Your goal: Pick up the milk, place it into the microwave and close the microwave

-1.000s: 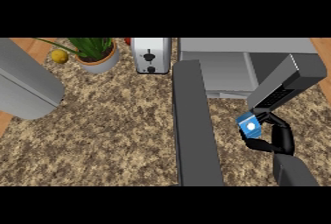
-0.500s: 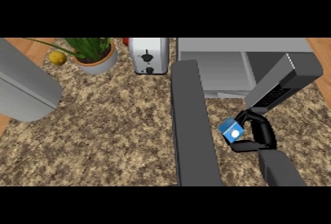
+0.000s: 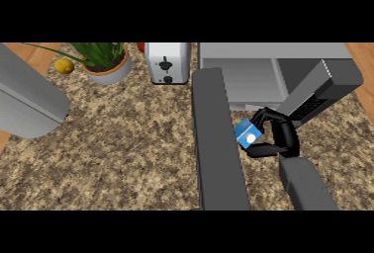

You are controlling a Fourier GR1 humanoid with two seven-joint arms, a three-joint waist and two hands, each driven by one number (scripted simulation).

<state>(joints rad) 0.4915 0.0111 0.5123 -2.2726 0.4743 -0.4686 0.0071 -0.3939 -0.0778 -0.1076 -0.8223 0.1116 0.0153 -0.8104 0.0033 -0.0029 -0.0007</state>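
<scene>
At centre right, the black right hand curls around a small blue-and-white milk carton, held above the speckled counter just below the open grey microwave.

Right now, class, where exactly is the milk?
In the head view, the milk sits right of centre, held in the right hand, just in front of the open microwave.

One milk, one microwave, one toaster, one potted plant, one lemon
</scene>
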